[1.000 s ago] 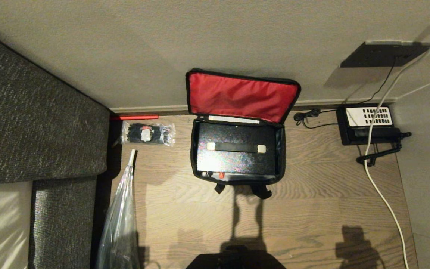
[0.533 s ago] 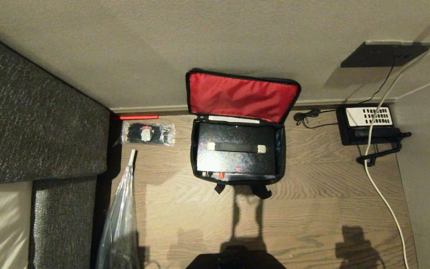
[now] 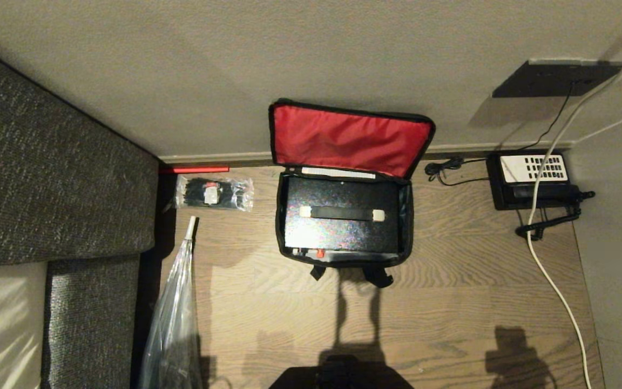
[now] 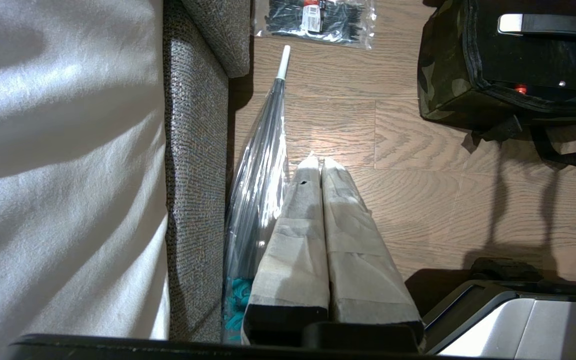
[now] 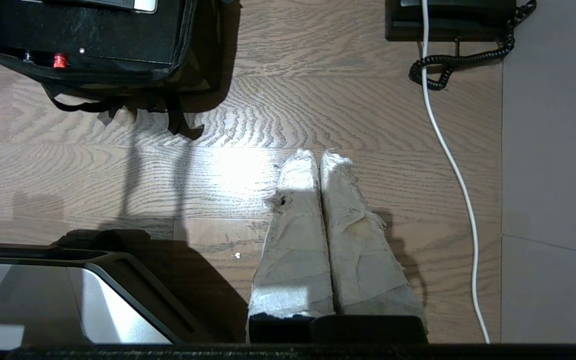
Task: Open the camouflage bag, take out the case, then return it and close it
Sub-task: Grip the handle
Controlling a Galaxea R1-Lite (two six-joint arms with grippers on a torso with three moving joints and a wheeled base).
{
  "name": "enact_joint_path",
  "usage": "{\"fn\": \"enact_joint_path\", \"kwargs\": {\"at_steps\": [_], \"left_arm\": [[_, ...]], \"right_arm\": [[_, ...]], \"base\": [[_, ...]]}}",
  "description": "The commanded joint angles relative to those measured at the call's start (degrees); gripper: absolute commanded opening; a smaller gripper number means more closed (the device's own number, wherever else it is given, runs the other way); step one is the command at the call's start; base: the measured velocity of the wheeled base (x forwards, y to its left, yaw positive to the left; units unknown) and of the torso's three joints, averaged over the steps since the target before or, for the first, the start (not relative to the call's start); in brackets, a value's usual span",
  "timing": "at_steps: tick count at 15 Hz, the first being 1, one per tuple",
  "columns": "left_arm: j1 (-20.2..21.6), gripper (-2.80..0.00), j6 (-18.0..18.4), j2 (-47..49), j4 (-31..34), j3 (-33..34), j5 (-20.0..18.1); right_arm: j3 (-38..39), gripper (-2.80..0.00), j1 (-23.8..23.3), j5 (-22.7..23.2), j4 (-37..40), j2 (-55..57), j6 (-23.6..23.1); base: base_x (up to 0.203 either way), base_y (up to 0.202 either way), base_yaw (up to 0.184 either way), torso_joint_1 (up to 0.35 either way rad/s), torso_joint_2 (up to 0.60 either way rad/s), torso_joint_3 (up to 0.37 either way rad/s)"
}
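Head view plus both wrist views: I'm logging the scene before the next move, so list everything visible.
camouflage bag: one, green-black, red lid lining, open on the floor against the wall
case: one, black, inside the bag
telephone: one, black with white panel, right of the bag
white cable: one, across the telephone and floor
cable ties packet: one, clear with black ties, left of the bag
umbrella: one, clear, beside the sofa
sofa: one, grey, far left
left gripper: one, taped, jaws shut, above floor
right gripper: one, taped, jaws shut, above floor

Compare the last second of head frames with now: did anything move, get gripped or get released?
Nothing visibly changed. The camouflage bag lies open on the floor with its red lid up against the wall, the case inside it. The left pincer and right pincer hang shut over bare floor, holding nothing.
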State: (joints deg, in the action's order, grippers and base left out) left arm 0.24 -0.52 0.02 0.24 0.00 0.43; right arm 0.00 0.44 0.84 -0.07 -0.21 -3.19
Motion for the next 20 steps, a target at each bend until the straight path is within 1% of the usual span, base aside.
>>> {"fn": "enact_joint_path", "kwargs": {"at_steps": [1,6,15,19,20], "left_arm": [[0.02,-2.8,0.17,-0.11,0.02,0.18,0.01],[0.02,-2.8,-0.27,-0.11,0.02,0.18,0.01],[0.02,-2.8,-0.27,-0.11,0.02,0.18,0.01],[0.02,-2.8,0.17,-0.02,0.28,0.09,-0.08],[0.02,-2.8,0.52,-0.02,0.28,0.09,-0.17]], "right_arm": [[0.0,-2.8,0.0,0.04,-0.01,-0.14,0.03],[0.0,-2.8,0.09,0.04,-0.01,-0.14,0.03],[0.0,-2.8,0.0,0.04,-0.01,-0.14,-0.06],[0.0,-2.8,0.09,0.04,-0.01,-0.14,-0.06],[0.12,-2.8,0.07,0.28,0.03,-0.14,-0.97]], "base": [[0.0,0.0,0.0,0.0,0.0,0.0],[0.0,0.0,0.0,0.001,0.0,0.007],[0.0,0.0,0.0,0.001,0.0,0.176],[0.0,0.0,0.0,-0.001,0.0,0.03],[0.0,0.0,0.0,0.0,0.0,0.0]]}}
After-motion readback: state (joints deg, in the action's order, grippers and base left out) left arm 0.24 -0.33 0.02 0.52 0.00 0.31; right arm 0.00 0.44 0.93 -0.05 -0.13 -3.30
